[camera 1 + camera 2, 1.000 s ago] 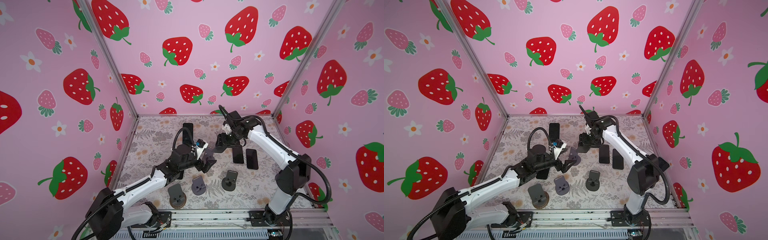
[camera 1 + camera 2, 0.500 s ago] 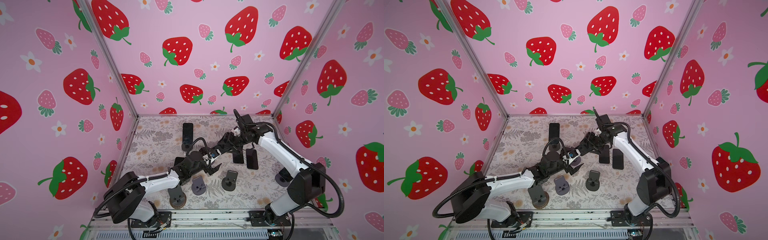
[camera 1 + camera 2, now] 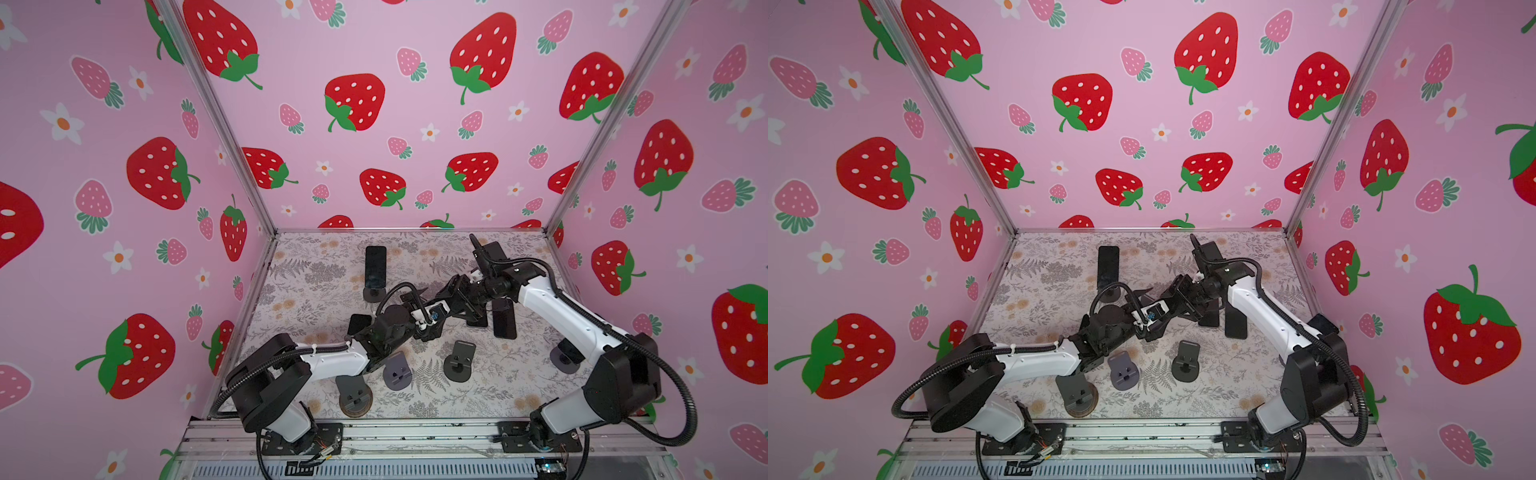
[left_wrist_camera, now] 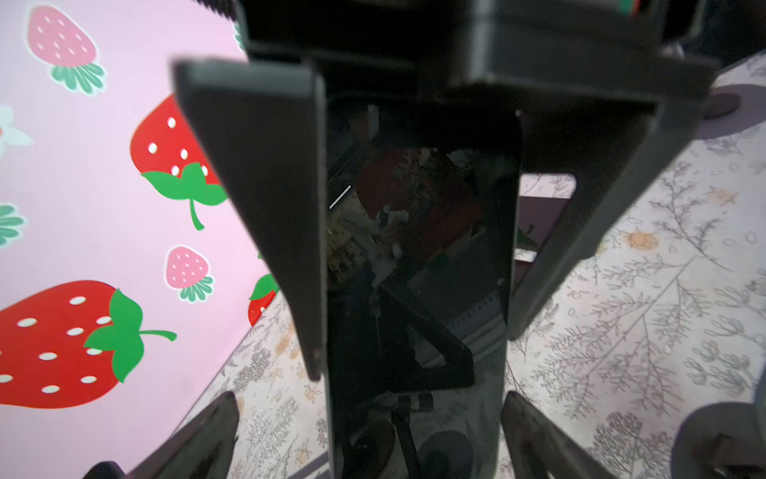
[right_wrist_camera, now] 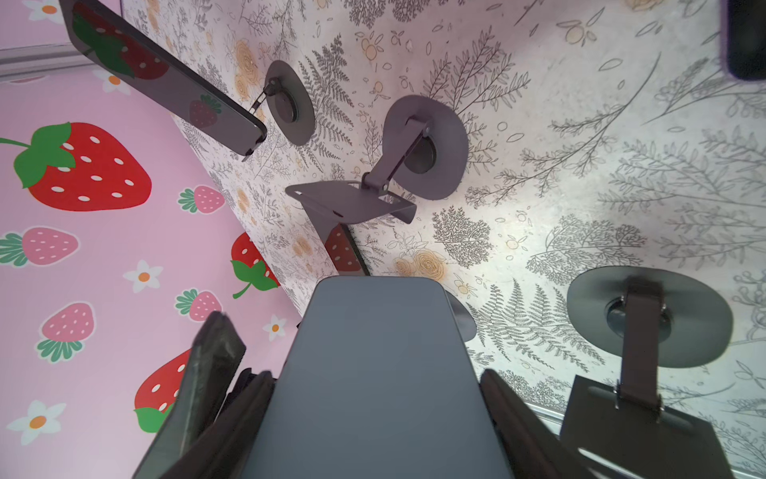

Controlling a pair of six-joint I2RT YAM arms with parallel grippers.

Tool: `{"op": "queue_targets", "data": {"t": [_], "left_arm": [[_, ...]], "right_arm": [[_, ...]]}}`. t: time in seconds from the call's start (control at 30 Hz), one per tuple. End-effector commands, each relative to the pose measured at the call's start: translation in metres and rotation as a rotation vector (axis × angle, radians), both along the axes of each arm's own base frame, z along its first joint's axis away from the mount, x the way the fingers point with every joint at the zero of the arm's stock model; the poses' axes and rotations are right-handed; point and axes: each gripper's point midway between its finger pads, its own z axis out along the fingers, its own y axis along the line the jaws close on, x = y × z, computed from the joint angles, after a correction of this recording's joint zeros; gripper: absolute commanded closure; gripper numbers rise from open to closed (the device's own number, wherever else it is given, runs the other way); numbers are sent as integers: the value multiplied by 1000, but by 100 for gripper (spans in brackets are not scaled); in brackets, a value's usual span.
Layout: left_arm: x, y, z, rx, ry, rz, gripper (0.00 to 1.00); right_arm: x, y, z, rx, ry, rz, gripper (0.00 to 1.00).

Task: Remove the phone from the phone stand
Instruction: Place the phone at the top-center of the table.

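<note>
Jaws on the left gripper (image 4: pixel 371 396), just past three empty stands (image 3: pixel 397 372) near the worktop's (image 3: pixel 519 386) front edge, stand wide, straddling the phone (image 4: pixel 418 269) without closing on it. On the right gripper (image 5: pixel 377 375) the jaws are clamped on that phone's long edges, holding it in the air above the worktop, clear of every stand, dark screen toward the left gripper, grey back toward the right. Beyond, beside the right arm, two other phones (image 3: pixel 504 318) lie flat. At the back, the far phone (image 3: pixel 375 266) leans upright on the far stand (image 3: pixel 371 294).
</note>
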Motion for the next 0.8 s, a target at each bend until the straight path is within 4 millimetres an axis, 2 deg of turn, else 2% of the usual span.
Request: {"op": "queue_targets", "data": {"t": [0.0,0.13,0.27,0.33,0.47,0.63,0.77], "left_arm": [[-3,-1,3,2,-67,-23,1],[-3,-6,-12,31,-57,-44,1],[3,-9,-16,30,-58,-28,1],[-2,-14,-19,29,-55,-71,0],[3,-14,-21,17,-41,-44,0],[18,-7,-21,15,-43,39,2],[21,-5,-17,-15,-39,49,4]], "right_arm": [[-5,3,17,63,-2,-26,31],[-1,10,22,113,-1,-62,32],[0,14,27,125,0,-78,32],[0,16,26,125,5,-83,32],[0,18,26,126,8,-83,32],[-4,23,26,129,11,-73,32],[-5,24,24,125,16,-69,33]]}}
